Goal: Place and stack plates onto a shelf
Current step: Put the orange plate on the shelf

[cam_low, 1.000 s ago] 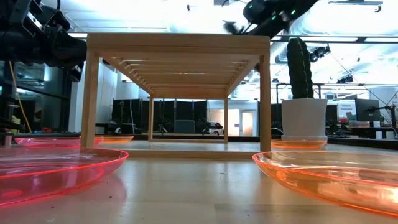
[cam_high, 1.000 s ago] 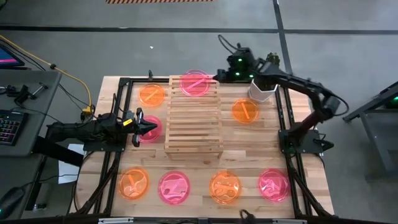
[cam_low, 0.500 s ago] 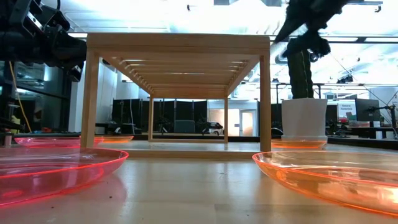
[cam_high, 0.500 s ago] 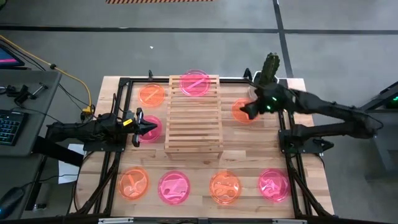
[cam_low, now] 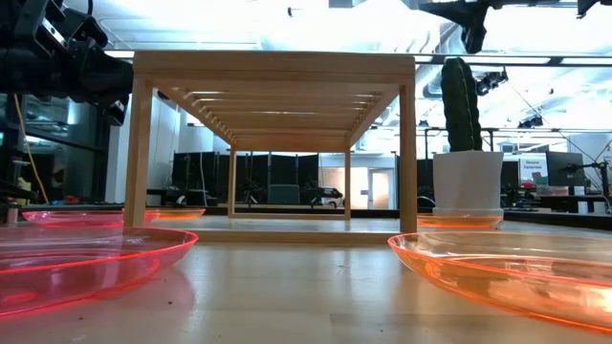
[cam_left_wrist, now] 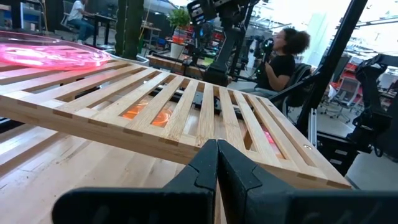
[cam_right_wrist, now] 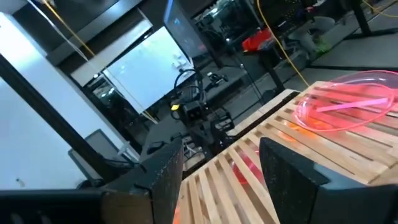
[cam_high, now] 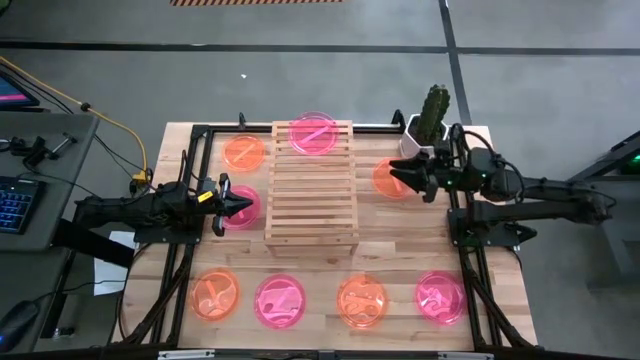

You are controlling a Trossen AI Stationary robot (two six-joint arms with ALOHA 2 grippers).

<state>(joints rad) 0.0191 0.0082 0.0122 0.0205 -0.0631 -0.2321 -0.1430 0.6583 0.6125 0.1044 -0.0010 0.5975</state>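
The slatted wooden shelf (cam_high: 310, 185) stands mid-table on its legs, and one pink plate (cam_high: 316, 133) lies flat on its far end. Left of it an orange plate (cam_high: 244, 153) and a pink plate (cam_high: 238, 210) lie on the table; an orange plate (cam_high: 386, 177) lies on the right. My left gripper (cam_high: 246, 205) is shut and hovers over that pink plate, pointing at the shelf (cam_left_wrist: 174, 106). My right gripper (cam_high: 397, 178) is open and hangs high above the right orange plate. It faces the shelf and its pink plate (cam_right_wrist: 345, 102).
Along the near edge lie an orange plate (cam_high: 215, 295), a pink one (cam_high: 280, 302), another orange (cam_high: 361, 301) and another pink (cam_high: 440, 296). A potted cactus (cam_high: 428, 125) stands at the far right, behind my right gripper. A person sits in the room beyond.
My right arm has swung away from the shelf's far end, where the pink plate lies, toward the table's right and near side. Its gripper now hangs over the orange plate right of the shelf. The pink plate has stayed on the shelf.
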